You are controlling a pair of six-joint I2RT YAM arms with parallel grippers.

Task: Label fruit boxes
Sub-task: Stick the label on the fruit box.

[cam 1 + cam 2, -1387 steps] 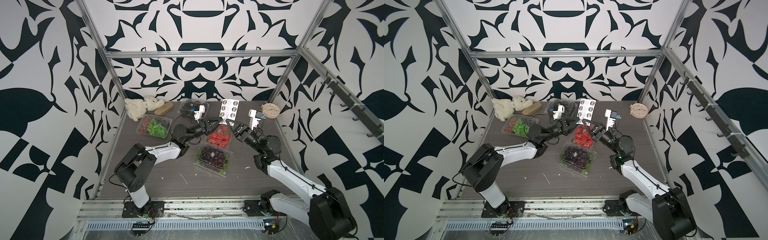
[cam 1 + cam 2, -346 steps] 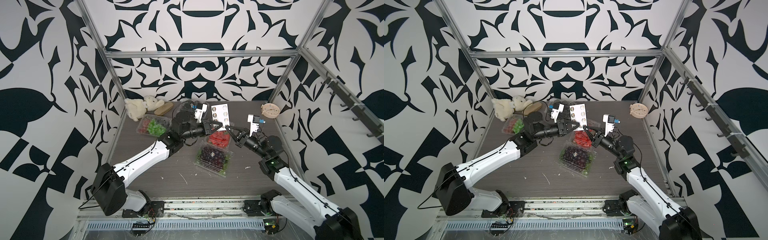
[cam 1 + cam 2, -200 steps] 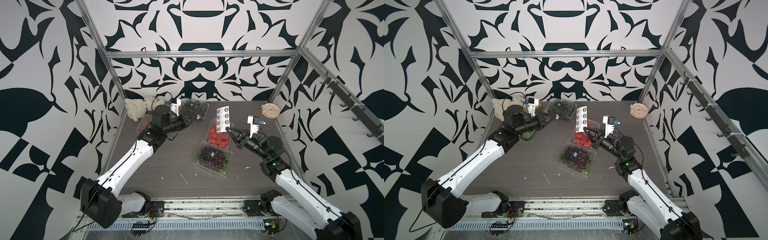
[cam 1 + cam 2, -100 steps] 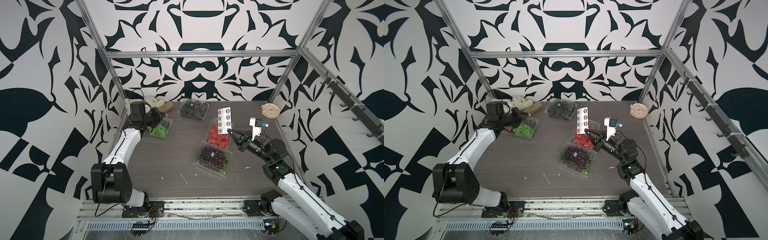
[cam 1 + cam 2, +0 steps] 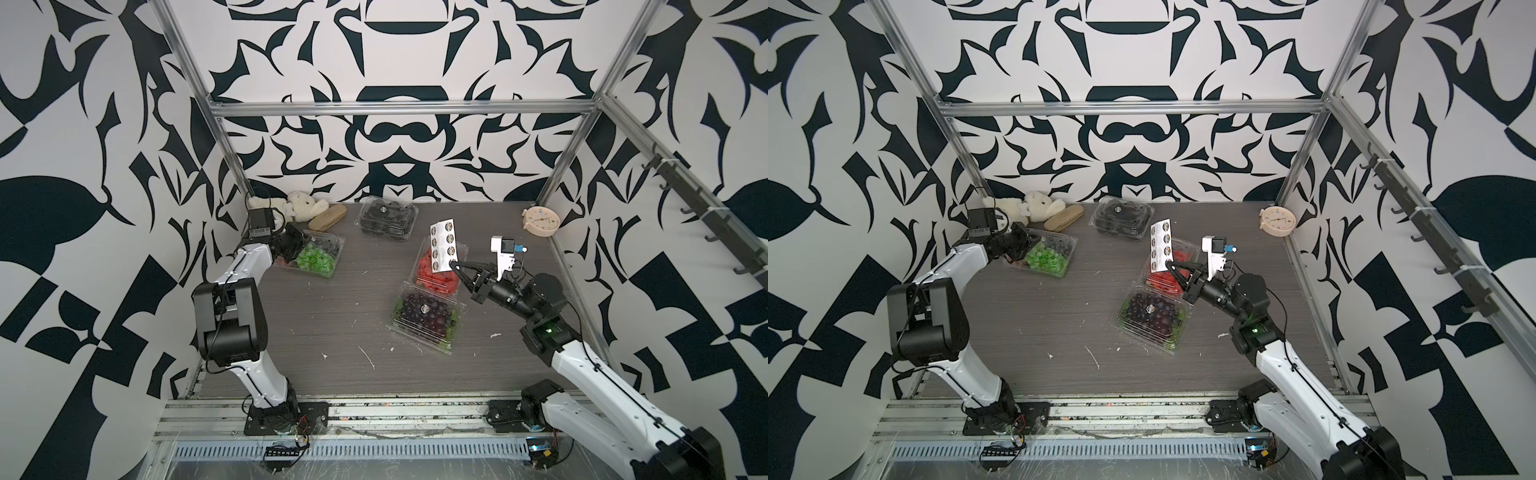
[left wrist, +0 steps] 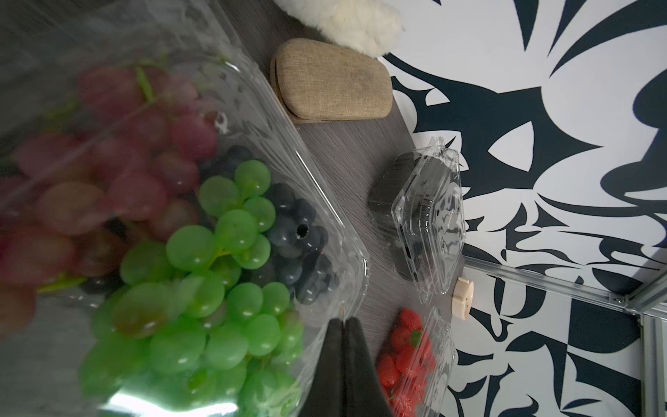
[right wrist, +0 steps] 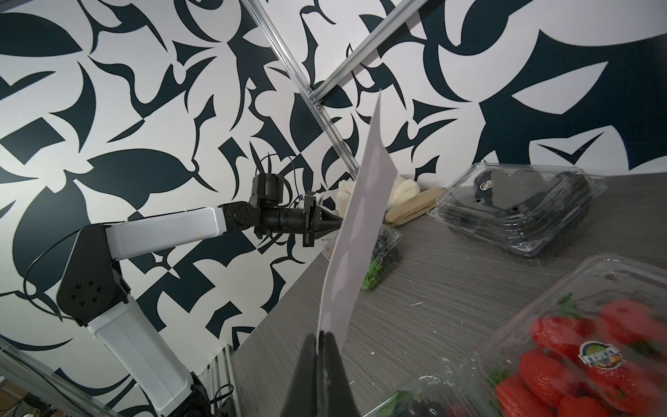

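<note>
— Where are your two end effectors now?

— My left end effector [image 6: 343,321] is pressed shut, and its tips are close over the box of mixed grapes [image 5: 318,259]. That box lies at the far left of the bench [image 5: 332,324]. I cannot tell if a sticker is between the tips; I see only a tiny speck there. My right end effector [image 5: 452,262] is closed on the lower edge of the sticker sheet [image 5: 442,247] and holds it upright above the strawberry box [image 5: 436,276].

— And the other boxes?

— The dark grape box [image 5: 428,318] lies right against the strawberries on the near side, as far as I can see. The black berry box [image 5: 388,218] is near the back wall. Each of these three shows a round label on its lid. The mixed box shows none, so I judge it is the last one.

— How do you do this step well?

— I should come down on a flat part of the lid, not on a rib or the rim. I should press softly, because the thin lid gives, then open and lift straight up, so the label does not come back with me. The right side should keep the sheet away from the fruit.

— What has changed?

— One second ago my left arm was stretched toward the black berry box. Now it is folded back at the mixed grapes. The sheet stands as it stood.
</note>
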